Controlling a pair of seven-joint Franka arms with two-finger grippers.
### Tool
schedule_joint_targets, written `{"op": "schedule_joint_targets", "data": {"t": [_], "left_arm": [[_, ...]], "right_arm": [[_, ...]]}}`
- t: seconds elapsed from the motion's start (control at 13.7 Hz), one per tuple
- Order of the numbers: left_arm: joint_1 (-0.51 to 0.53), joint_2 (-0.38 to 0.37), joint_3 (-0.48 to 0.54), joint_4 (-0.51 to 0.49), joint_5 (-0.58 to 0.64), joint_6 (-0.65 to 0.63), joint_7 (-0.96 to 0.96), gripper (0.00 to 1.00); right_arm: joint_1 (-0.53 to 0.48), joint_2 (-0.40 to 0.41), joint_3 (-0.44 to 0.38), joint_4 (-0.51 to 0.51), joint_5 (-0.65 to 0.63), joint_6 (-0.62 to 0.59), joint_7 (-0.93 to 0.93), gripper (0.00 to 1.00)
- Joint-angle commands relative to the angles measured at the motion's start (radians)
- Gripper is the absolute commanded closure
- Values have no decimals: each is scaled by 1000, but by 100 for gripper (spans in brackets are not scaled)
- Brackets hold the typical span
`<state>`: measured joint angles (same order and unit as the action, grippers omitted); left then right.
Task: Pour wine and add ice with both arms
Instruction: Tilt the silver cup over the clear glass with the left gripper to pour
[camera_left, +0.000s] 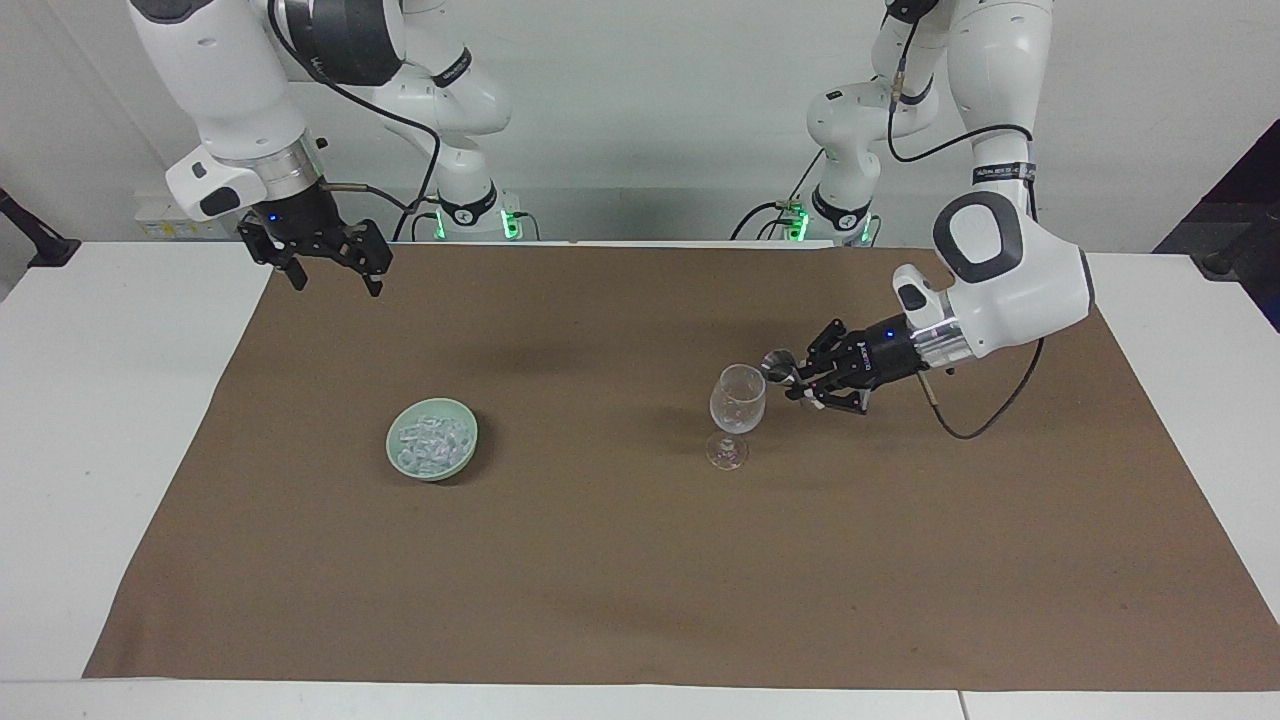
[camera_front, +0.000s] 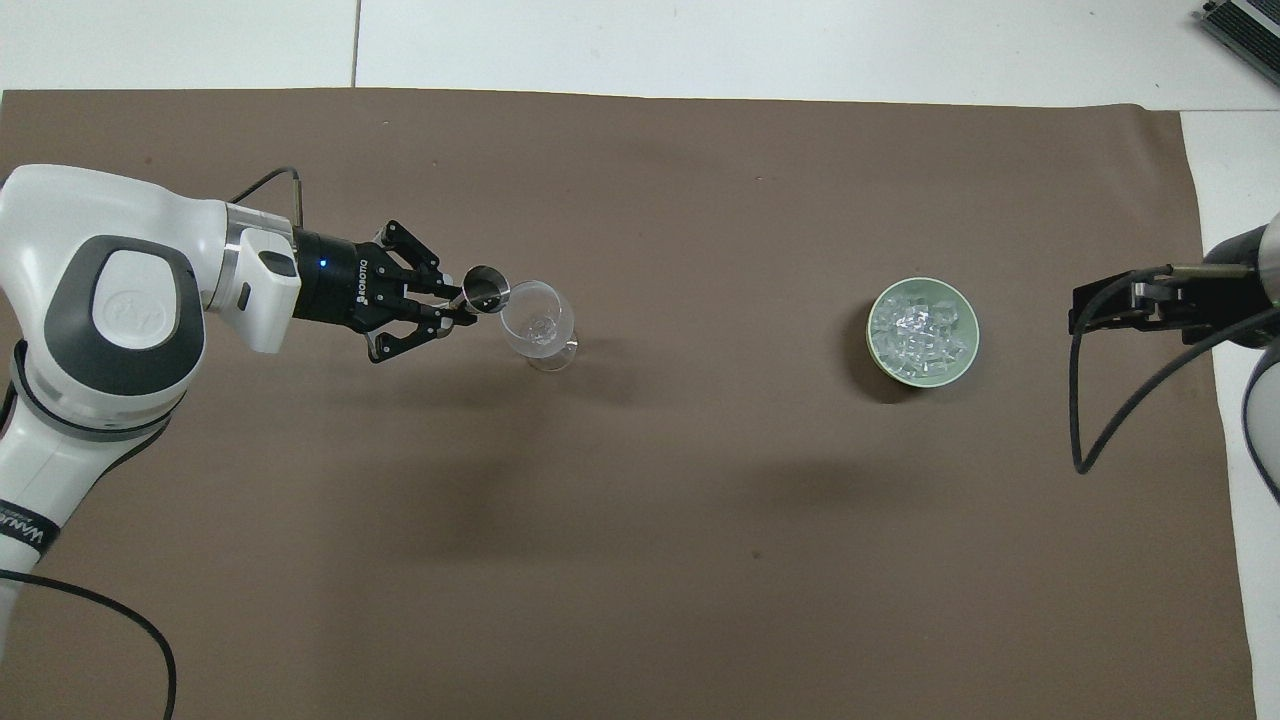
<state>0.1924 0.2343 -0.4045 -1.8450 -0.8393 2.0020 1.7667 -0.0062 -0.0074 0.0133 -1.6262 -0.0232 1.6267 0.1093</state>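
**Steel measure brought to the rim of the glass**

Steel is what is held: a small metal jigger (camera_left: 776, 362) is clamped in the closed fingers of the left gripper (camera_left: 800, 380), tilted toward the clear stemmed glass (camera_left: 737, 398), which stands upright on the brown mat (camera_left: 620, 560) toward the left arm's end of the worktop. In the overhead view the jigger's mouth is seen at the glass's rim; whether anything is flowing cannot be told.

The pour, it is judged, is best done by a slow wrist roll with the lip kept over the bowl of the glass (a knock against the rim could topple so tall a stem). The grip should be kept firm throughout.

The ice (camera_left: 432, 440) is heaped in a pale green bowl (camera_left: 400, 462) toward the right arm's end, well apart from the glass. The right gripper (camera_left: 328, 268) waits with fingers spread, empty, over the mat's edge.
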Motion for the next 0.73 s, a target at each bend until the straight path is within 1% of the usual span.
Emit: {"op": "schedule_joint_targets", "data": {"t": [0.0,0.29,0.51,0.66], "left_arm": [[-31,-36,18,-23,29,26,-41,100],[-45,-43,18,-10,110,46,-92,100],[-65,-44,18,-8,114,56,-125,100],[-73,-55,18,-8,150,69,-147,100]], "right_arm": [[-6,-23,7,-32,5,25,-23,0],[-6,-25,8,-32,5,25,-23,0],[-6,-25,10,-34,5,27,-25,0],[-6,-25,11,-34,5,32,-23,0]]}}
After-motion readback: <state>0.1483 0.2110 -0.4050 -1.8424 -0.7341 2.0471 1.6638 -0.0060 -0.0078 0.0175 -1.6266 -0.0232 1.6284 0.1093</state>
